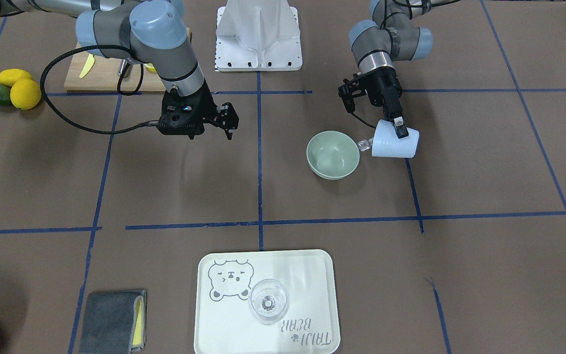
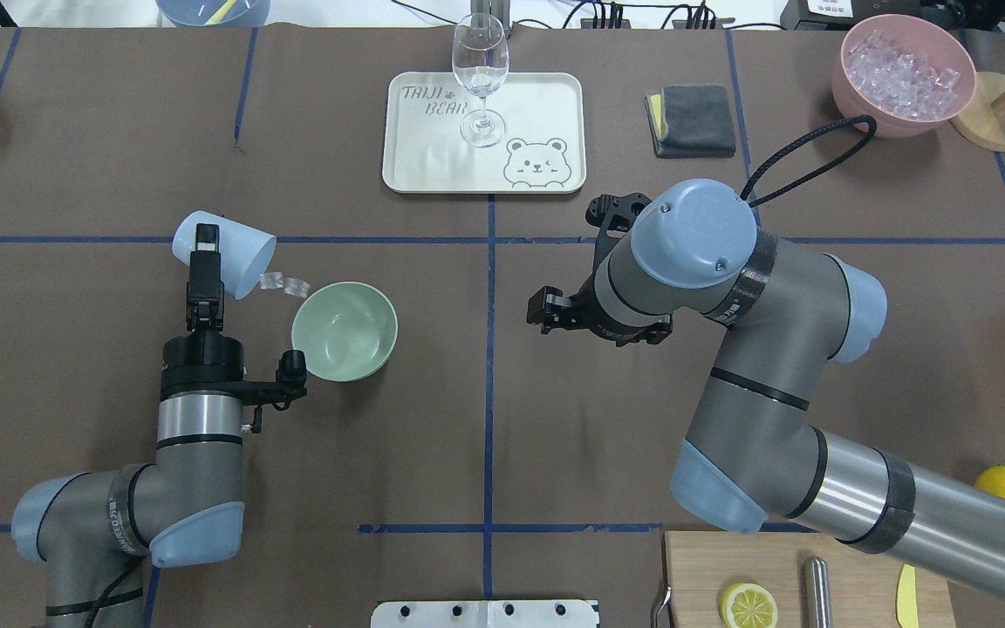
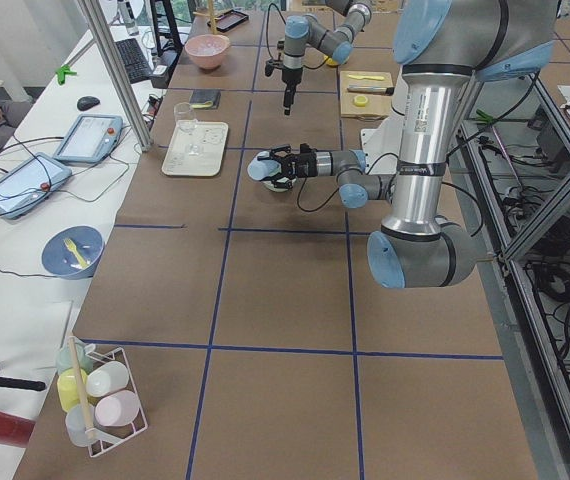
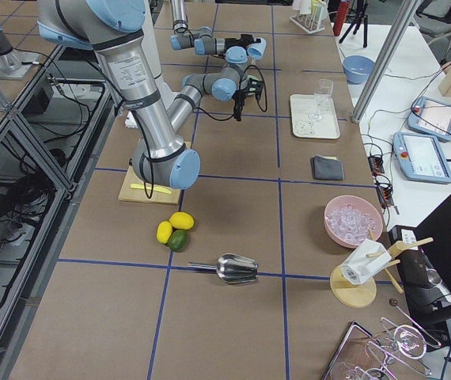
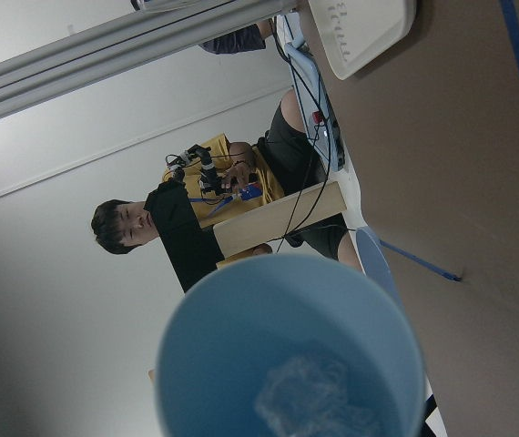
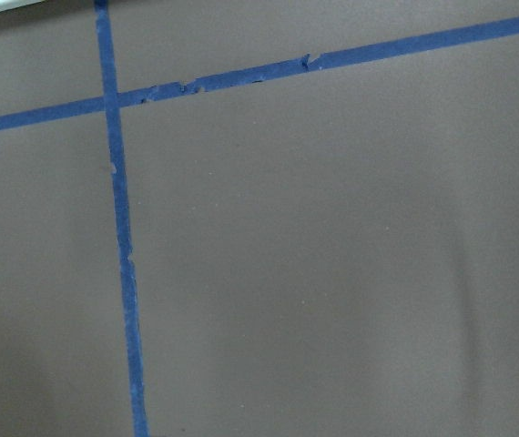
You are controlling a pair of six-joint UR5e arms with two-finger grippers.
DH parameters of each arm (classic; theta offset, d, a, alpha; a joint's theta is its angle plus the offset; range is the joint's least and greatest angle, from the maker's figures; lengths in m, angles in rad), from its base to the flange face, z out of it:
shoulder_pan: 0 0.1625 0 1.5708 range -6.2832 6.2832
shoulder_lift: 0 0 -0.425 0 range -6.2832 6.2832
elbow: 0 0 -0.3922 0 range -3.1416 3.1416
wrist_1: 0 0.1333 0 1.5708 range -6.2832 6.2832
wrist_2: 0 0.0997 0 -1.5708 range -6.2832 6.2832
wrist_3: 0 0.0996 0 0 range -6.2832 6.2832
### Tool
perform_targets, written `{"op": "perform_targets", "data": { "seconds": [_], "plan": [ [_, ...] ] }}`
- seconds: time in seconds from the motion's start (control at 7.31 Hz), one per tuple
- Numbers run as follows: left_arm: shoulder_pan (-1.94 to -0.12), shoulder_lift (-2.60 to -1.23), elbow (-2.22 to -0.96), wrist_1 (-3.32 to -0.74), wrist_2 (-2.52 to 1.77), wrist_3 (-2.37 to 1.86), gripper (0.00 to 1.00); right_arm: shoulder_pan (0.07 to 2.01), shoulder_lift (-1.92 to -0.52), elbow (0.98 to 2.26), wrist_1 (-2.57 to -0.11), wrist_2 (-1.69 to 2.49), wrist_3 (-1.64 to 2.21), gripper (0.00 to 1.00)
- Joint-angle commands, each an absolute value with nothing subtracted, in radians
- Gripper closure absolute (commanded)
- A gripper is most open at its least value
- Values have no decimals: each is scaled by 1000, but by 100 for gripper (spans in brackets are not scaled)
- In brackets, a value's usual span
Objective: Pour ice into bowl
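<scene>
The pale green bowl (image 1: 333, 154) (image 2: 345, 331) stands on the brown table. My left gripper (image 2: 206, 240) (image 1: 400, 129) is shut on a light blue cup (image 2: 223, 253) (image 1: 395, 140), tipped on its side with its mouth toward the bowl. A few clear ice cubes (image 2: 283, 283) (image 1: 364, 144) are in the air between the cup's mouth and the bowl's rim. More ice (image 5: 310, 401) shows inside the cup (image 5: 287, 346) in the left wrist view. My right gripper (image 1: 229, 123) (image 2: 544, 310) hovers open and holds nothing, well to the side of the bowl.
A white bear tray (image 2: 546, 96) carries a wine glass (image 2: 479, 78). A grey cloth (image 2: 690, 119) and a pink container of ice (image 2: 902, 74) sit at the far right. A cutting board (image 2: 694, 567) with a lemon slice (image 2: 748, 604) lies near my base. A person (image 5: 178, 228) sits beyond the table.
</scene>
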State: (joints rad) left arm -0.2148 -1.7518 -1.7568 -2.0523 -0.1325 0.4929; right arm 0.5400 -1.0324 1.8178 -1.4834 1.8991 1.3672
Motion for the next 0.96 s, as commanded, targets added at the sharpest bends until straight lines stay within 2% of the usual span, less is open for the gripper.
{"op": "perform_targets", "data": {
  "seconds": [0.0,0.82],
  "plan": [
    [-215,-1755,-1763,-2052,-126,532,100,541,-1032,1819,-1483,1901,1368,0],
    [-210,-1758,-1764,-2063,-126,534,100,538,-1029,1824,-1483,1901,1396,0]
  ]
}}
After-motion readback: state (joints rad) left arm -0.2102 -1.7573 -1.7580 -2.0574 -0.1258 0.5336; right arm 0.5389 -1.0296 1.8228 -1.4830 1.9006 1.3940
